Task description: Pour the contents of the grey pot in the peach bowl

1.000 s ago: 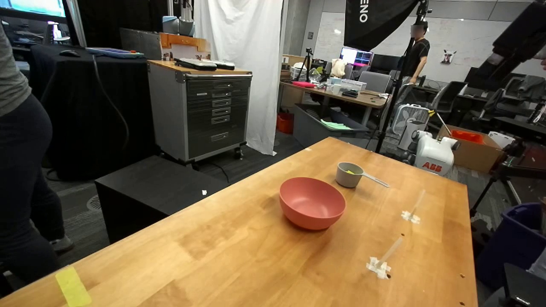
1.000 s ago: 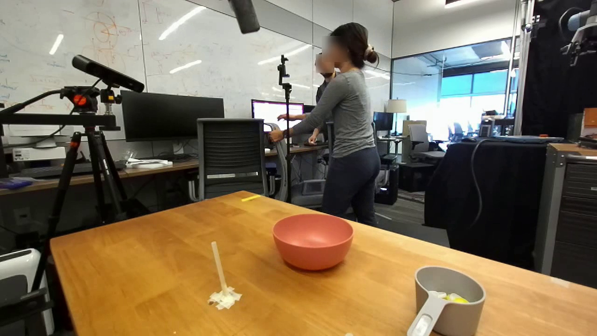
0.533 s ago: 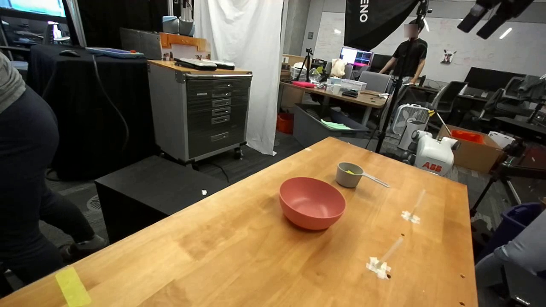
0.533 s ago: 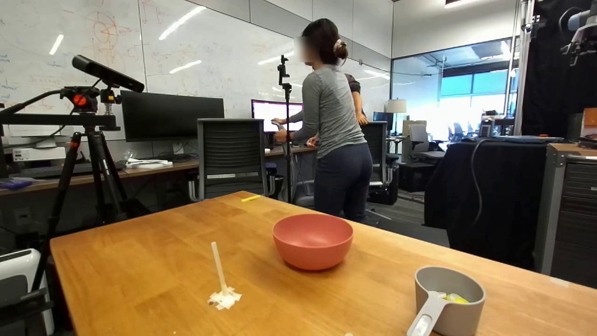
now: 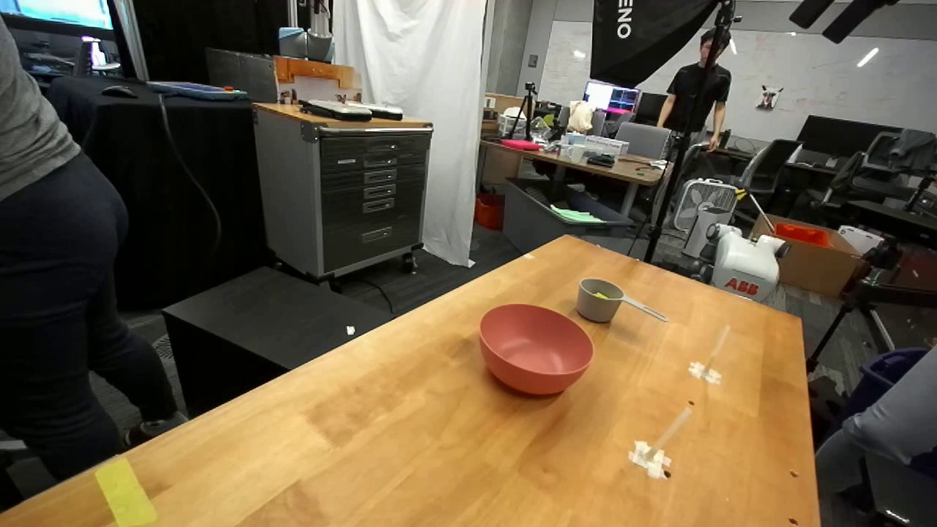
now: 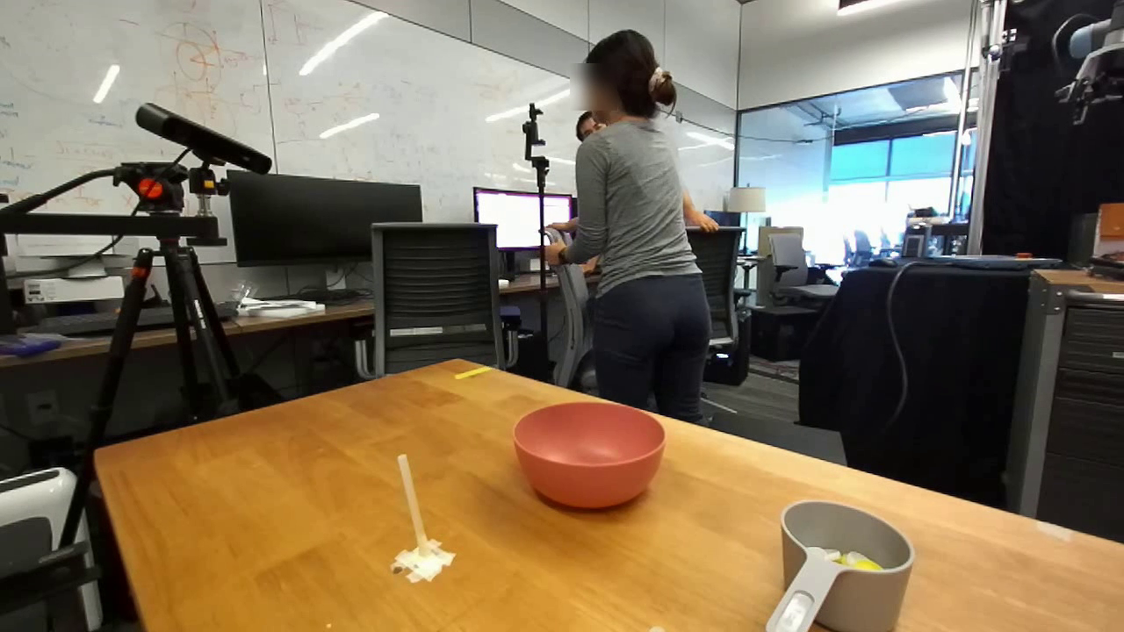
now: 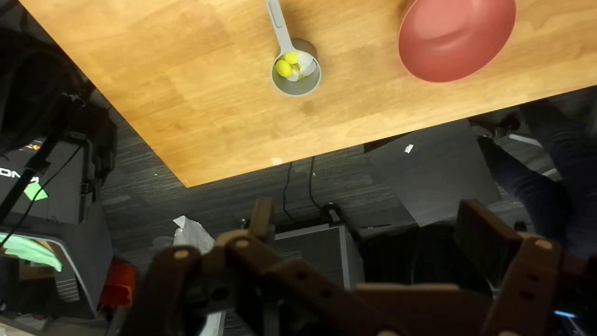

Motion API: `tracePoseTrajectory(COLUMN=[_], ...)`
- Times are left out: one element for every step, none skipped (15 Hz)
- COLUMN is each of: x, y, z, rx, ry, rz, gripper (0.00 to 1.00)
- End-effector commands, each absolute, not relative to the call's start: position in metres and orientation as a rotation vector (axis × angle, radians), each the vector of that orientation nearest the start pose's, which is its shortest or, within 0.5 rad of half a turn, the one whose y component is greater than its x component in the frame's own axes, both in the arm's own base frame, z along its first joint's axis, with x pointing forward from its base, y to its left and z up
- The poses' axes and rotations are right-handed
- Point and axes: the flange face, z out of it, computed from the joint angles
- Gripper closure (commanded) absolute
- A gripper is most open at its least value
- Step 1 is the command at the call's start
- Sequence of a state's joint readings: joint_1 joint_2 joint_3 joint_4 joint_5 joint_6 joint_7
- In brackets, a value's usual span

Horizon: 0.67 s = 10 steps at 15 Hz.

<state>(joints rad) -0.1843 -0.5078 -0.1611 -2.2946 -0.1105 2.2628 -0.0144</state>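
Observation:
The grey pot [image 5: 598,304], cup-sized with a long handle, stands upright on the wooden table in both exterior views [image 6: 865,601] and in the wrist view [image 7: 298,88]. Its contents [image 7: 294,65], small yellow and white lumps, lie inside it. The peach bowl [image 5: 536,366] stands upright beside the pot and looks empty; it also shows in an exterior view [image 6: 588,474] and, cut off by the edge, in the wrist view [image 7: 454,42]. My gripper [image 7: 371,217] is open with nothing between its fingers. It is high above the table, its fingertips at the top of an exterior view [image 5: 818,28].
Two thin pale sticks are taped upright to the table [image 5: 439,439], one near [image 5: 667,432] and one farther [image 5: 717,351]. A yellow tape strip [image 5: 126,492] marks a table corner. A black box [image 5: 271,322] and a drawer cabinet [image 5: 373,190] stand beyond the table edge. People stand nearby.
My gripper has moved at the top right of an exterior view and risen slightly; it has left the top of another view. People shifted. Pot and bowl have not moved.

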Motion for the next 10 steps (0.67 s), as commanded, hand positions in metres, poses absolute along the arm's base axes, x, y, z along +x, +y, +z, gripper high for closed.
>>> tracePoseTrajectory(x=[0.413, 0.416, 0.422, 0.428, 0.437, 0.446, 0.455, 0.465, 0.474, 0.485], y=[-0.165, -0.168, -0.173, -0.177, -0.186, -0.193, -0.201, -0.21, -0.217, -0.225], z=[0.593, 0.595, 0.599, 0.601, 0.604, 0.605, 0.604, 0.602, 0.6, 0.594], rx=[-3.116, -3.117, -3.13, -3.136, -3.141, -3.153, -3.162, -3.166, -3.167, -3.169], ry=[0.465, 0.468, 0.449, 0.456, 0.497, 0.506, 0.512, 0.533, 0.555, 0.568], rz=[-0.737, -0.722, -0.676, -0.657, -0.651, -0.623, -0.584, -0.554, -0.54, -0.523], gripper=[0.0, 0.0, 0.0, 0.0, 0.0, 0.0, 0.0, 0.0, 0.0, 0.0])
